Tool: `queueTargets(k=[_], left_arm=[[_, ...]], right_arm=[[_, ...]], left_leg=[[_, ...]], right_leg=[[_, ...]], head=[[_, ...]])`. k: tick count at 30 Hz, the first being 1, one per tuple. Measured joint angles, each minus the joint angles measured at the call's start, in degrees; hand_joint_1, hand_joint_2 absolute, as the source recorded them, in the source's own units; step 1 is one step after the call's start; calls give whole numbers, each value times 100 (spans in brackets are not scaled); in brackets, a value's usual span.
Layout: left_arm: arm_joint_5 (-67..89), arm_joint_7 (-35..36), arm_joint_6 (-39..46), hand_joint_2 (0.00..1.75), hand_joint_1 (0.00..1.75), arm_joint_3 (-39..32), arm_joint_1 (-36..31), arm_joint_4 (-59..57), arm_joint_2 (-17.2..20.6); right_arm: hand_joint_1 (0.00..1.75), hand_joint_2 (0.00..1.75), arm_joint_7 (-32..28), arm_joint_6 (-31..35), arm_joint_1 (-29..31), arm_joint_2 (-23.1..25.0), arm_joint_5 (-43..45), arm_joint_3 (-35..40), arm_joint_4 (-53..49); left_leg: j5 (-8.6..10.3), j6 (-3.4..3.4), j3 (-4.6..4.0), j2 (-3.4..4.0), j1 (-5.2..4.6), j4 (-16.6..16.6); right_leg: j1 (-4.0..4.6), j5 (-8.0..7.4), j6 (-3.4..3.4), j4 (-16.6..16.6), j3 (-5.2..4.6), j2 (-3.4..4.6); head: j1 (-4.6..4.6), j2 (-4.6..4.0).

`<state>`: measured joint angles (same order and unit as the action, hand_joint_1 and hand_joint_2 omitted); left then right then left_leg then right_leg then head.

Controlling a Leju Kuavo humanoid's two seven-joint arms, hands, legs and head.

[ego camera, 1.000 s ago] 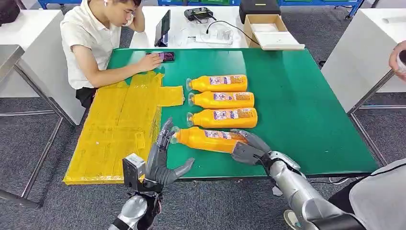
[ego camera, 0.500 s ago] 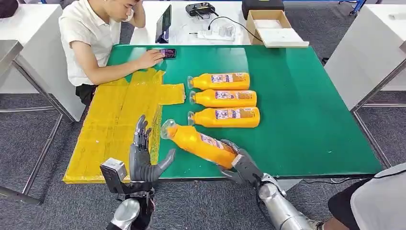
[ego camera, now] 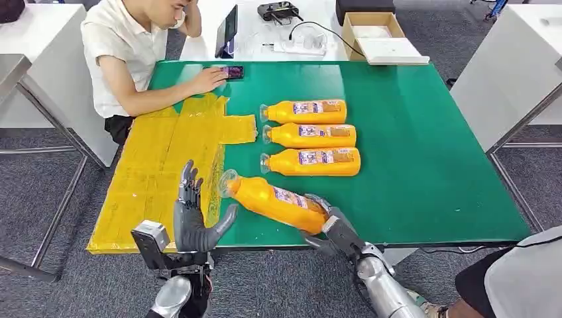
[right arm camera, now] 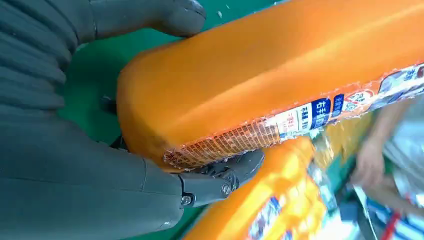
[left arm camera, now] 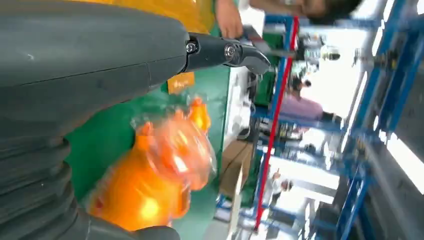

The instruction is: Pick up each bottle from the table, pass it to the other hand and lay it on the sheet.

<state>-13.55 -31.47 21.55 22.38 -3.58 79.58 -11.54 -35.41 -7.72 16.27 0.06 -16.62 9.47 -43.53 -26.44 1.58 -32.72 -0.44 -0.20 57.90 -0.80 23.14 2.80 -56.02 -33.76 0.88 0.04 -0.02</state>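
Note:
My right hand (ego camera: 329, 228) grips the base of an orange bottle (ego camera: 273, 201), lifted and tilted with its clear cap toward my left hand (ego camera: 192, 218). The right wrist view shows that bottle (right arm camera: 280, 85) clamped between thumb and fingers. My left hand stands open, fingers spread, just left of the cap; the left wrist view shows the bottle's cap end (left arm camera: 165, 170) close in front of it. Three more orange bottles (ego camera: 310, 136) lie in a row on the green table (ego camera: 424, 159). The yellow sheet (ego camera: 166, 169) covers the table's left part.
A person (ego camera: 132, 53) sits at the far left corner with a hand by a phone (ego camera: 230, 71). A cardboard box (ego camera: 378, 36) and cables lie on the white table behind. Another person's clothing (ego camera: 523, 271) is at the lower right.
My right hand has lifted the nearest bottle off the table and swung its cap end left toward my left hand. My left hand drew slightly left. The camera also shifted a little.

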Motion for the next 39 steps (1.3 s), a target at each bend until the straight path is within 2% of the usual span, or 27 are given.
queueTargets(k=[7, 11, 14, 20, 30, 39], left_arm=[[-478, -48, 59, 175, 0, -100, 367, 470, -18], [-763, 287, -505, 175, 0, -65, 438, 559, -11], [-957, 603, -1041, 175, 0, 61, 418, 523, 2], [-1364, 752, -1656, 175, 0, 339, 248, 201, 33], [-1464, 846, -2118, 175, 0, 523, 122, 22, 79], [-1523, 776, -2367, 175, 0, 588, 23, -155, 83]], right_arm=[[175, 175, 131, 818, -750, 77, 280, -15, -1112], [175, 175, 89, 912, -987, 123, 322, -13, -1339], [175, 175, -186, 901, -1109, 210, 383, 4, -1538], [175, 175, -232, 1059, -1371, 492, 488, 433, -2412], [175, 175, -243, 1164, -1372, 531, 466, 924, -2552], [175, 175, -26, 978, -1014, 573, 342, 1292, -2167]], left_leg=[[-1, 0, -27, -4, 0, 0], [-1, 0, -32, -6, 0, 0], [0, 2, -32, -7, -2, 0], [1, 0, -29, -6, 3, 0], [1, 1, -32, -5, -4, 0], [2, 1, -32, -5, -2, 0]], right_leg=[[0, 2, 0, 0, -25, -4], [-1, 2, 0, 1, -29, -8], [-2, 2, 0, 1, -29, -9], [1, 2, 0, -1, -31, -8], [-5, 2, 0, -1, -31, -8], [-2, 2, 0, -2, -31, -8]], head=[[-2, 2], [-2, 0], [0, 0], [-2, 2], [-2, 0], [-2, 2]])
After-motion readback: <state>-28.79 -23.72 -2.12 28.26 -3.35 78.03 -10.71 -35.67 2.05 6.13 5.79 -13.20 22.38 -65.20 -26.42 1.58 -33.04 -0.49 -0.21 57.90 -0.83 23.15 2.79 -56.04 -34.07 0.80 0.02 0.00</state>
